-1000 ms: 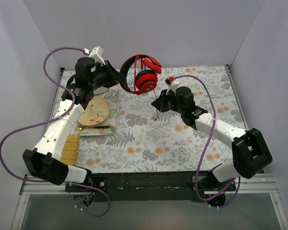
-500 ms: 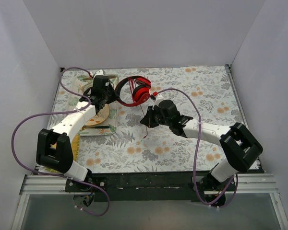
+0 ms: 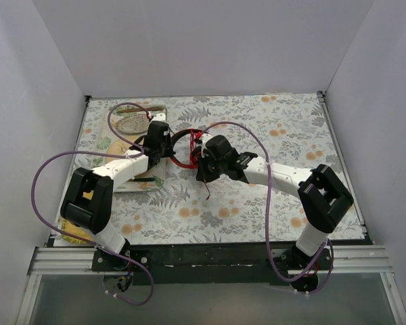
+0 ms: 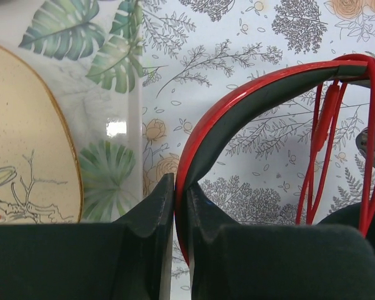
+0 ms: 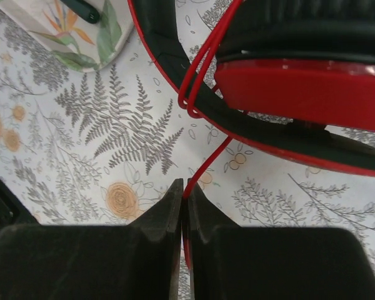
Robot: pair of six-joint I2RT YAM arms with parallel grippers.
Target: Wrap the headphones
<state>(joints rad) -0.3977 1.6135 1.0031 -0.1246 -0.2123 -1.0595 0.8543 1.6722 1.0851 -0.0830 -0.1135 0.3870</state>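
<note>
while the left gripper pinches the headband with fingers pressed onto it and the right gripper nips the thin cable, the wrap should go best if the right carries the cable round the headband under light tension. the top view places the headphones at 11 o'clock from the middle of the table; only the wrist views show both pinches and the cable loops on the headband.

Red over-ear headphones mid-table on floral cloth, left gripper clamped on their left side, right gripper pinching thin red cable in front, leaf-print tray just left.
</note>
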